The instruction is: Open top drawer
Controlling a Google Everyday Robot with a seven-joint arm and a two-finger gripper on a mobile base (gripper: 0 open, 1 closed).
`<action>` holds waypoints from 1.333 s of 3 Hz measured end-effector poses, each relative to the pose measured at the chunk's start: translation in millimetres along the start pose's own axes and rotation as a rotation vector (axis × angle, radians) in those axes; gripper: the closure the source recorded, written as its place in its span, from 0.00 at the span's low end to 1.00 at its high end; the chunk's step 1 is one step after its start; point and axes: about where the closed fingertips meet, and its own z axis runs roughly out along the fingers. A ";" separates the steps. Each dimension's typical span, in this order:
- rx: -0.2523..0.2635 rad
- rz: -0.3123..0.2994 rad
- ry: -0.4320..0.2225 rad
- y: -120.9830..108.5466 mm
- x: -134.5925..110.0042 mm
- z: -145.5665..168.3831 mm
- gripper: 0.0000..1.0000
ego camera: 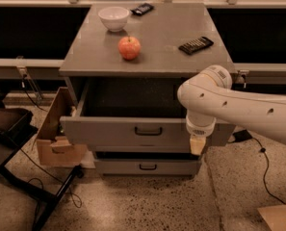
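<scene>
The top drawer (113,132) of the grey cabinet is pulled out toward me, its dark inside open to view. Its wide grey front carries a small black bar handle (148,130) at the centre. My gripper (197,144), with a pale yellow tip, hangs from the white arm (239,105) in front of the right end of the drawer front, well right of the handle and not on it. A narrower lower drawer (147,166) with a like handle shows beneath, slightly open.
On the cabinet top (171,57) lie a red apple (129,47), a white bowl (113,17), a black remote (195,44) and a dark packet (142,8). A cardboard box (56,134) stands at the left. Cables lie on the speckled floor.
</scene>
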 end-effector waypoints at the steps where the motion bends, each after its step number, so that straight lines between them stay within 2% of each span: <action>1: -0.007 0.008 0.018 9.4 4.1 -9.3 0.63; 2: -0.007 0.008 0.018 7.6 4.8 -16.6 0.87; 3: -0.007 0.008 0.018 7.1 5.1 -19.1 1.00; 4: -0.004 0.020 0.032 19.6 10.8 -27.2 1.00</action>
